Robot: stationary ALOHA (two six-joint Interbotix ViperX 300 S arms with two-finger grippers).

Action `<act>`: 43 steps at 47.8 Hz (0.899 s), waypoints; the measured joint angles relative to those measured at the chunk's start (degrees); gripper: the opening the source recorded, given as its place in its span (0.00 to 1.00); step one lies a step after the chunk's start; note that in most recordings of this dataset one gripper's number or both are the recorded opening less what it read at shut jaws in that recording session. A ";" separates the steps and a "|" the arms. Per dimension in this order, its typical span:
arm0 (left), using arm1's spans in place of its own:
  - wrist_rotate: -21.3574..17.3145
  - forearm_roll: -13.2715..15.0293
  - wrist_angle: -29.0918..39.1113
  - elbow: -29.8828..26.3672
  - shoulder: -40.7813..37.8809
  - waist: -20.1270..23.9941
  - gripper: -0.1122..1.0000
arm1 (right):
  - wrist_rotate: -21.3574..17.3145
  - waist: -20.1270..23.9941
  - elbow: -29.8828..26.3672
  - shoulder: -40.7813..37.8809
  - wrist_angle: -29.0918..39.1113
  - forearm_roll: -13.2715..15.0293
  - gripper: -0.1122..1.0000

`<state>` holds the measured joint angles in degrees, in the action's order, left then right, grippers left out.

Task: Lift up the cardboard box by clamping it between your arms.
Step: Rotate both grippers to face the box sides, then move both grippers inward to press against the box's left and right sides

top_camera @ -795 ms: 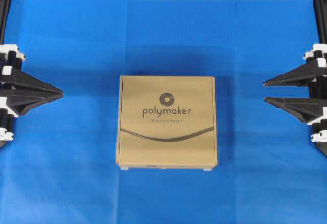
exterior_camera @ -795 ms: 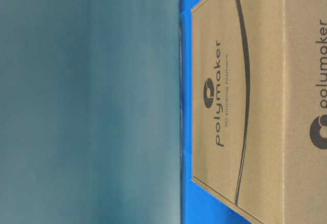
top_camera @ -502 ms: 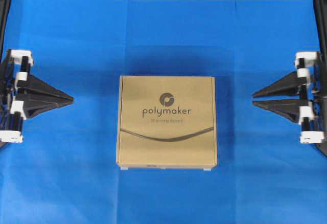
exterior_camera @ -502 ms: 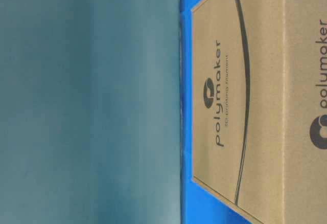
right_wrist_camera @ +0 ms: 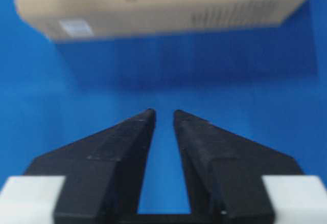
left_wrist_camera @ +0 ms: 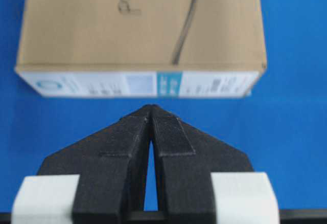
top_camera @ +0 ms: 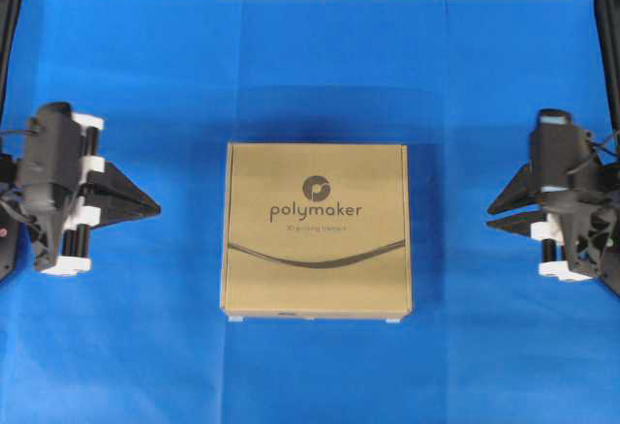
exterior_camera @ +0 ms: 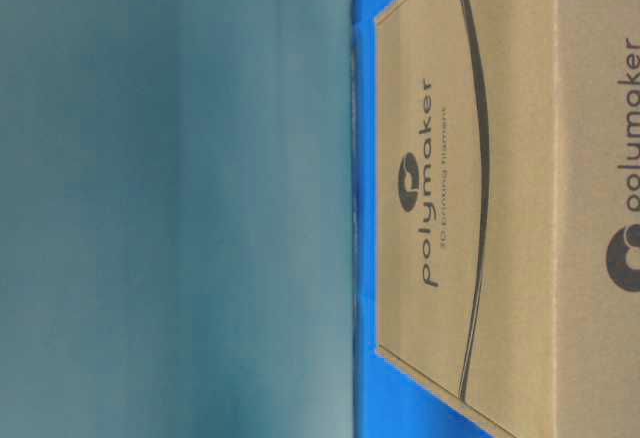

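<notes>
Overhead view shows the cardboard box (top_camera: 316, 231) lying flat in the middle of the blue cloth (top_camera: 310, 66), its edges square to the picture and its printed top facing up. On every side of the box there is bare cloth. The left gripper (top_camera: 155, 208) stands at the left, its pointed tip aimed at the left edge of the box, with a strip of free cloth between them. The right gripper (top_camera: 490, 211) stands at the right, pointing at the right edge, a little further from the box than the left one. Neither one touches the box.

From the left wrist camera, the two black fingers (left_wrist_camera: 122, 147) meet at their tips, so the jaws are closed and nothing is between them. The labelled white side of the box (left_wrist_camera: 140, 83) is just ahead of the tip, apart from it.

From the right wrist camera, the fingers (right_wrist_camera: 120, 147) are nearly together, with only a narrow gap at the tips, and they hold nothing. The box (right_wrist_camera: 163, 6) is blurred there, and much blue cloth lies between it and the fingers.

The table-level view shows only the box (exterior_camera: 470, 198) on the cloth, close to the lens.
</notes>
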<state>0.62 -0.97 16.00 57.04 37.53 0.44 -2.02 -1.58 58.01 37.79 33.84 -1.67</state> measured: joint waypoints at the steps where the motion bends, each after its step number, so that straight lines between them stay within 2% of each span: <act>1: 0.00 0.00 0.53 -0.18 -0.53 -0.09 0.10 | -0.09 0.00 -0.09 -0.44 0.53 0.09 0.21; 5: -0.09 0.00 2.55 -0.97 -2.55 -0.26 0.11 | -0.09 0.09 -0.62 -2.11 2.20 0.53 0.33; 7: 0.00 -0.09 3.34 -1.23 -3.34 -0.26 0.16 | -0.09 0.00 -0.88 -2.90 2.55 0.62 0.42; 10: 0.00 0.00 4.04 -1.49 -4.39 -0.26 0.28 | -0.09 0.00 -0.88 -3.78 2.90 0.70 0.58; 14: 0.44 -0.09 4.13 -1.67 -5.45 -0.35 0.52 | -0.09 -0.18 -0.97 -5.27 3.25 0.70 0.81; 19: 1.14 -0.09 4.13 -1.58 -6.77 -0.26 0.78 | -0.09 -0.18 -0.88 -6.94 3.52 0.70 0.98; 22: 1.23 -0.09 4.13 -1.58 -7.82 -0.26 0.88 | 0.00 -0.18 -0.97 -7.91 3.60 0.79 1.00; 24: 1.41 0.00 4.13 -1.67 -8.53 -0.26 0.91 | 0.00 -0.18 -0.97 -8.44 3.60 0.88 1.00; 34: 1.14 -0.09 1.67 -1.58 -13.18 0.18 0.91 | 0.00 -0.26 -0.53 -11.16 1.58 0.88 1.00; 43: 0.79 -0.09 -2.99 -1.67 -18.11 2.02 0.91 | -0.09 -0.26 0.53 -15.64 -5.62 0.88 1.00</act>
<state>1.41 -1.05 13.01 55.37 19.42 2.46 -2.11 -1.85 58.54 22.15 28.21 -0.79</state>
